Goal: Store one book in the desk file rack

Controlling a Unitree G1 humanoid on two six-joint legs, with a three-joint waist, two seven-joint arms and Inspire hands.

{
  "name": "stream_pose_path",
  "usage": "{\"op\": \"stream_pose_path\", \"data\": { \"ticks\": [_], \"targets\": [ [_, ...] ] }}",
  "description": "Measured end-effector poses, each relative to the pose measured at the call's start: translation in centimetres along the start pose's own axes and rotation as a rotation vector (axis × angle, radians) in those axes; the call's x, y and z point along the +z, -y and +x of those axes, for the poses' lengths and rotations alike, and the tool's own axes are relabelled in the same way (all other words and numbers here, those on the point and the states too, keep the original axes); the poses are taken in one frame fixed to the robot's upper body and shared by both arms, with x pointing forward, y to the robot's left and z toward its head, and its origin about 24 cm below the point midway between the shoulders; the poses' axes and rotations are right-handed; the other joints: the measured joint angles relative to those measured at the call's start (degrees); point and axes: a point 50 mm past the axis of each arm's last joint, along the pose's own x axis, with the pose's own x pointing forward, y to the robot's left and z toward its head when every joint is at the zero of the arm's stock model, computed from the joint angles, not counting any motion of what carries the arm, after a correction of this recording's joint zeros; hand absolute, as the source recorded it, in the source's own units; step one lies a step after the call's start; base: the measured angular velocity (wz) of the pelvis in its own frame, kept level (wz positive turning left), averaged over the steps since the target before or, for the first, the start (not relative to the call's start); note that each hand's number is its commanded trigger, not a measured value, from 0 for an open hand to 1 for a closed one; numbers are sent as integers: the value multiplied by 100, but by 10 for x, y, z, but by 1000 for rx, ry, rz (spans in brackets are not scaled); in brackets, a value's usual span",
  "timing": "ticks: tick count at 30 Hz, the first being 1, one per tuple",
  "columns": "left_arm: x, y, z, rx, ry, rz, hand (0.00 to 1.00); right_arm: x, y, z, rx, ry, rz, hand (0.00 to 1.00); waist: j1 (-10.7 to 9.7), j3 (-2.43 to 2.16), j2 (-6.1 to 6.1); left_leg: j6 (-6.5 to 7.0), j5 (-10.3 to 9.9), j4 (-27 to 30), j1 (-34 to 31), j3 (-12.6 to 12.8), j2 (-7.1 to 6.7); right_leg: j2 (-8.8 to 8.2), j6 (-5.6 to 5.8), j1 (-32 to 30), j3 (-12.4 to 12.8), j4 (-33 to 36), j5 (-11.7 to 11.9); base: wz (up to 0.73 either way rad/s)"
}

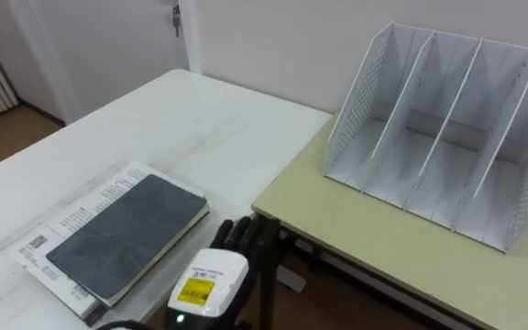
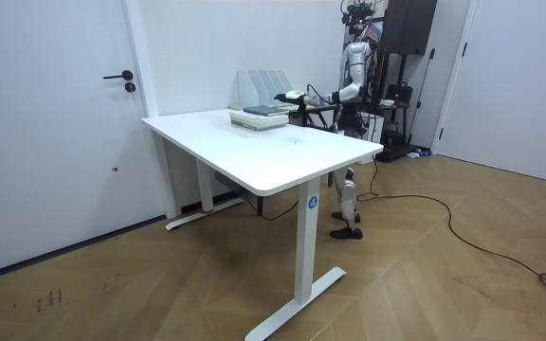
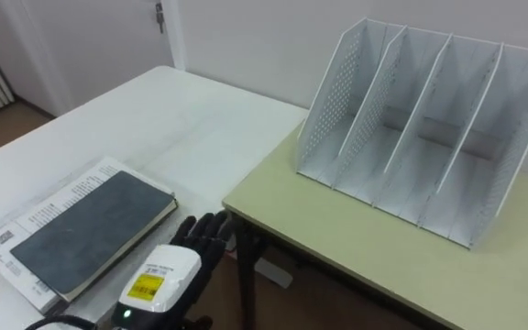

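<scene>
— Where is the book?
— The grey book (image 1: 126,234) lies on a printed one (image 1: 73,218) on the white table (image 1: 200,119), at nine o'clock of the left hand (image 1: 242,240); the fingers are loose and empty
— The knack?
— I'd grip it by the near edge; the file rack (image 1: 360,105) stands at two o'clock

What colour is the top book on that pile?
The top book is dark grey; the left eye view shows it best.
</scene>
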Motion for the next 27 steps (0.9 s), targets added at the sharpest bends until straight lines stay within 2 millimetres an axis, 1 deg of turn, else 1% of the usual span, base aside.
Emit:
{"op": "stream_pose_path", "data": {
  "ticks": [5, 10, 14, 16, 17, 19, 20, 21, 22, 24, 25, 27],
  "targets": [
    [-2, -3, -2, 70, 4, 18, 0, -5, 0, -1, -6, -11, 9, 0, 23, 3, -5, 0, 0, 0, 15, -39, 2, 8, -1, 24, -15, -23, 12, 0],
    [-17, -17, -5, 204, -45, 46, 0, -9, 0, -2, -13, -27, 17, 0, 21, -1, 1, 0, 0, 1, 10, -68, 1, 10, -1, 23, -16, -23, 12, 0],
    [-26, -25, -6, 267, -83, 64, 0, -13, 1, -3, -19, -42, 29, 0, 30, -8, 14, 0, 0, 5, 14, -69, 0, 8, -1, 25, -14, -23, 12, 0],
    [-30, -27, -7, 294, -100, 71, 0, -13, 1, -3, -25, -49, 39, 0, 34, -20, 41, 0, 0, 6, 8, -62, 1, 8, -1, 26, -11, -22, 12, 0],
    [-31, -28, -7, 299, -103, 72, 0, -13, 1, -3, -29, -49, 39, 0, 35, -24, 50, 0, 0, 6, 7, -61, 0, 8, -1, 25, -8, -22, 13, 0],
    [-33, -28, -8, 305, -117, 74, 0, -15, 2, -3, -41, -55, 39, 0, 37, -48, 92, 0, 0, 4, 15, -56, 1, 9, -1, 30, -2, -22, 13, 0],
    [-34, -27, -8, 303, -120, 74, 0, -15, 2, -3, -43, -57, 39, 0, 41, -48, 103, 0, 0, 2, 27, -54, 1, 9, -1, 38, 0, -22, 13, 0],
    [-36, -25, -9, 294, -128, 74, 0, -15, 3, -3, -45, -59, 38, 0, 53, -33, 126, 0, 0, -9, 70, -51, 0, 9, -1, 75, 4, -23, 13, 0],
    [-37, -22, -10, 280, -137, 74, 0, -17, 4, -3, -46, -63, 37, 0, 52, -30, 144, 0, 0, -20, 97, -47, 1, 11, -1, 110, 13, -24, 13, 0],
    [-39, -19, -11, 270, -148, 76, 0, -17, 5, -3, -50, -64, 35, 0, 56, -37, 161, 0, 0, -23, 101, -45, 3, 15, -1, 113, 49, -24, 13, -3],
    [-40, -20, -11, 271, -151, 77, 0, -20, 5, -4, -50, -72, 33, 0, 56, -32, 166, 0, 0, -23, 102, -46, 3, 16, -1, 110, 56, -24, 13, 0],
    [-42, -21, -12, 274, -158, 79, 0, -20, 5, -4, -57, -72, 31, 0, 72, -32, 171, 0, 0, -22, 105, -46, 3, 16, -1, 110, 63, -22, 13, 0]
  ]
}}
